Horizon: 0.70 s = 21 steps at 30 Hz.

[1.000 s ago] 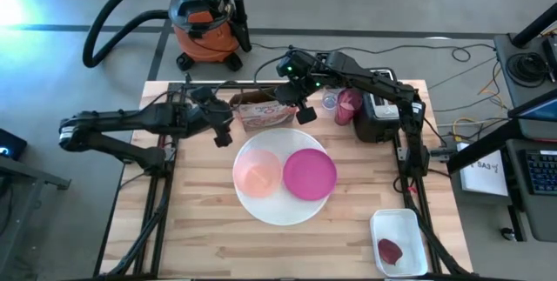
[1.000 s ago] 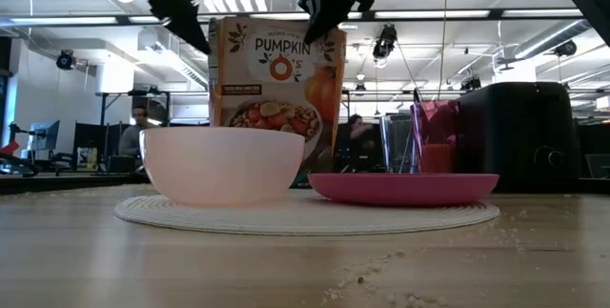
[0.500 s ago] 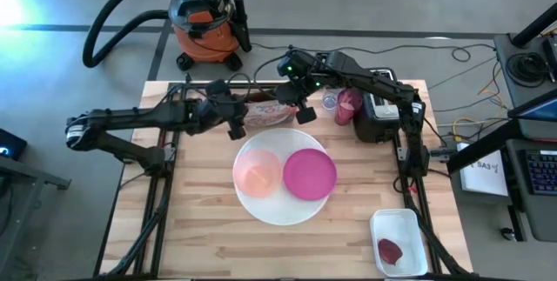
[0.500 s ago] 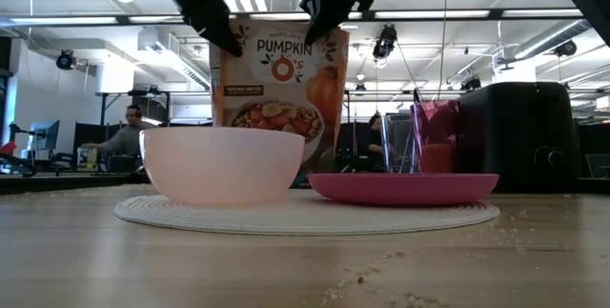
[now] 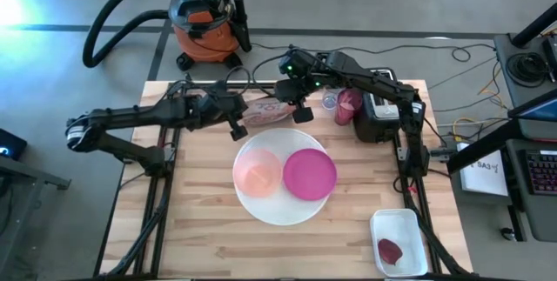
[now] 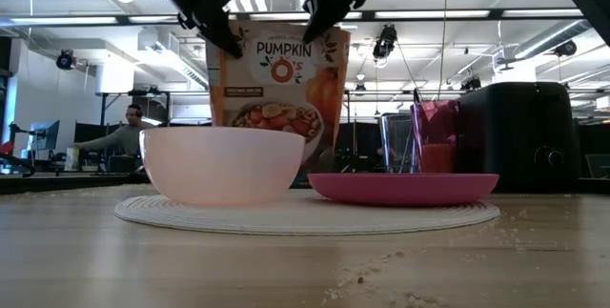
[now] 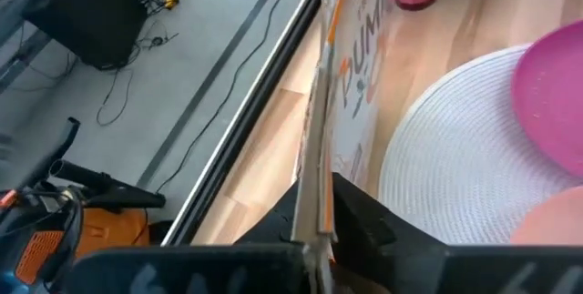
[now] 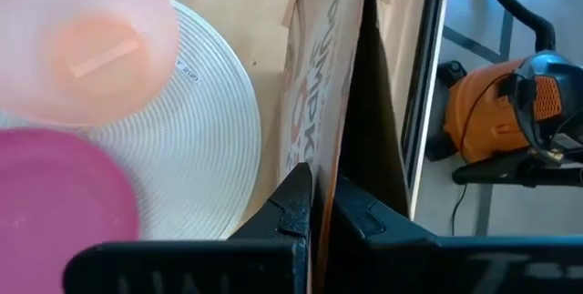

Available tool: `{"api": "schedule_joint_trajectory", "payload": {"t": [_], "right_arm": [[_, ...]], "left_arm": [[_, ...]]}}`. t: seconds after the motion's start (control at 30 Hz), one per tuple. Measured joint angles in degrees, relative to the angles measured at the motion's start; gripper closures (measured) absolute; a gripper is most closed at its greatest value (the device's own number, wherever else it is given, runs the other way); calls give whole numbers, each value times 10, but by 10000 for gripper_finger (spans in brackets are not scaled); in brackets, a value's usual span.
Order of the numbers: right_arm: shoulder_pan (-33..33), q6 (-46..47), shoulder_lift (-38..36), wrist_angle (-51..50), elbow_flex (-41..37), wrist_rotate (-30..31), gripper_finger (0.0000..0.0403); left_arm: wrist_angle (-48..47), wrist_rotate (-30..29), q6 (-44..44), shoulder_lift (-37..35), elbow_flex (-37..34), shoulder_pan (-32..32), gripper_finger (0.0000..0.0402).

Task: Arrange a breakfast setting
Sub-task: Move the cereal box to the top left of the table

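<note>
An orange "Pumpkin O's" cereal bag [image 6: 276,89] stands behind the large white placemat [image 5: 280,211]; the bowl hides its bottom. The placemat bears a pale pink bowl [image 5: 257,175] and a magenta plate [image 5: 309,174]. My left gripper [image 6: 226,39] is shut on the bag's top left corner. My right gripper [image 6: 315,30] is shut on its top right corner. A pink cup [image 5: 348,105] and a clear glass [image 5: 330,100] stand at the far edge beside the bag. My left gripper pinches the bag's top edge [image 7: 314,205] at its left corner between its two fingers, which slant down from above. The bag stays upright below them. My right gripper pinches the top edge [image 8: 321,171] at the right corner between its two fingers, slanting down from above.
A black toaster [image 5: 376,116] sits at the far right of the table. A white tray [image 5: 399,242] with a dark red piece lies at the near right corner. Crumbs dot the near tabletop [image 6: 381,275]. An orange shop vacuum [image 5: 204,20] stands on the floor beyond the table.
My left gripper has gone toward the table's right, up to the bag's top left corner, turning as it went, and has shut on the top edge. My right gripper has kept its hold on the other corner. The bag's top has shifted slightly.
</note>
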Motion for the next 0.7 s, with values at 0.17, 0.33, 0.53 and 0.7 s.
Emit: {"api": "schedule_joint_trajectory", "payload": {"t": [0.17, 0.33, 0.53, 0.7], "right_arm": [[0, 18, -15, 5, 0, 1, 393], [-1, 19, -44, 17, 0, -2, 393], [-1, 46, -76, 24, 0, 31, 393], [-2, 97, -100, 17, 0, 74, 393]], "left_arm": [[-38, 4, -11, -25, 0, 32, 400], [-104, 5, -55, -61, 0, 67, 401], [-199, 8, -120, -110, 0, 82, 401], [-293, -3, -194, -160, 0, 82, 401]]}}
